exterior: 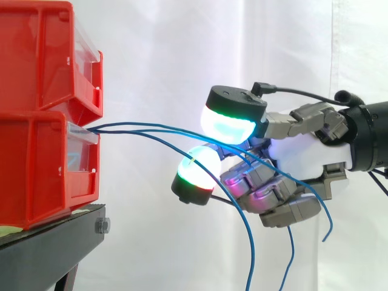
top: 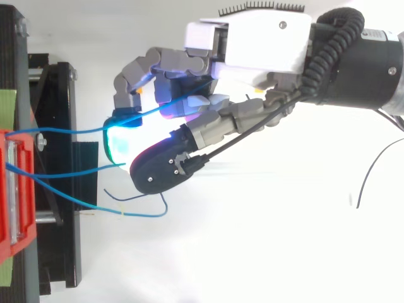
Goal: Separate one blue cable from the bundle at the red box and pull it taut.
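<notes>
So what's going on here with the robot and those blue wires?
A robot hand is in among the blue cables that come out between two stacked red bins on a black stand. Several cables cross the hand and their free ends droop below it. None looks pulled taut yet.

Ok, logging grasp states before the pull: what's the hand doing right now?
Hand: closed, fingers curled round a blue cable that runs from the red box.
</notes>
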Controlling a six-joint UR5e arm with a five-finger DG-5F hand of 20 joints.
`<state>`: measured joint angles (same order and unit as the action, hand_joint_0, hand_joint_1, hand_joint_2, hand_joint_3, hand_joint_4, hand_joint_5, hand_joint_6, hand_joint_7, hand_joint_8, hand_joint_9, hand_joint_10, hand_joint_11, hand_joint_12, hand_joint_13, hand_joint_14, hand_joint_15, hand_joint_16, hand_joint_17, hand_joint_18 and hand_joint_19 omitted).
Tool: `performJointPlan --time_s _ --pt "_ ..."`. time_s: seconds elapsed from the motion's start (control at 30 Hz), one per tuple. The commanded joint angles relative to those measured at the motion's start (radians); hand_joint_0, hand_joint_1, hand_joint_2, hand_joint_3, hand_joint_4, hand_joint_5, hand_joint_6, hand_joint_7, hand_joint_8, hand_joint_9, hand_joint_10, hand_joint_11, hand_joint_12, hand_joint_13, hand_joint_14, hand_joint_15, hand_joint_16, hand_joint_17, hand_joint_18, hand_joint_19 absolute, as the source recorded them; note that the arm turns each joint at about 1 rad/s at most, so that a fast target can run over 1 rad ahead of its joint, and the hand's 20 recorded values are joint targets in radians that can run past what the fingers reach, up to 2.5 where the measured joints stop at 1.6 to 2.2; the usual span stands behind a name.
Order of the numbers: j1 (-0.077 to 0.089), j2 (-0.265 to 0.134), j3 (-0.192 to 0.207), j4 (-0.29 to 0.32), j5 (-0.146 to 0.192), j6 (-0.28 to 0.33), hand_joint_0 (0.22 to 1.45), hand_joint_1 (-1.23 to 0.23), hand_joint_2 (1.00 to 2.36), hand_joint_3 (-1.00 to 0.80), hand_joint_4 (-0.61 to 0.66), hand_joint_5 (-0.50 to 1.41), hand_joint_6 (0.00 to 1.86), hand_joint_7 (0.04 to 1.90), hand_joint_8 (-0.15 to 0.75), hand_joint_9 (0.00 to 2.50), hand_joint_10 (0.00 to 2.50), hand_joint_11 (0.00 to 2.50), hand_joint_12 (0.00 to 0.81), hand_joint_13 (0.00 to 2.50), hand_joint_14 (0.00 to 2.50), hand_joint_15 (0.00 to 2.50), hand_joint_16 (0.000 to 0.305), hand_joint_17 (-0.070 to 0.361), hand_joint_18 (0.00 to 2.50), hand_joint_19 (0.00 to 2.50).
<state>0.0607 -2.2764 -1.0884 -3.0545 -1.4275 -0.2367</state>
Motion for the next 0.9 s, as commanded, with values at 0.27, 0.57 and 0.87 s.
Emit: performJointPlan --time_s 0.27,0.57,0.87 --pt "-0.005 0.000 0.123 -0.098 0.002 -0.004 0.57 -0.49 1.00 -0.50 0.14 -0.22 0.80 0.93 0.371 0.20 2.50 2.04 0.440 0.68 2.50 1.83 0.045 0.101 1.33 1.83" --pt "0.001 0.000 0.139 -0.133 0.002 -0.009 0.59 -0.53 1.00 -0.47 0.15 -0.22 0.83 0.93 0.358 0.23 2.50 2.07 0.441 0.71 2.50 1.86 0.044 0.098 1.36 1.89" --pt "0.005 0.000 0.096 -0.130 0.019 -0.006 0.58 -0.53 1.00 -0.47 0.15 -0.23 0.83 0.94 0.369 0.23 2.50 2.19 0.453 0.72 2.50 1.89 0.046 0.104 1.35 1.85"
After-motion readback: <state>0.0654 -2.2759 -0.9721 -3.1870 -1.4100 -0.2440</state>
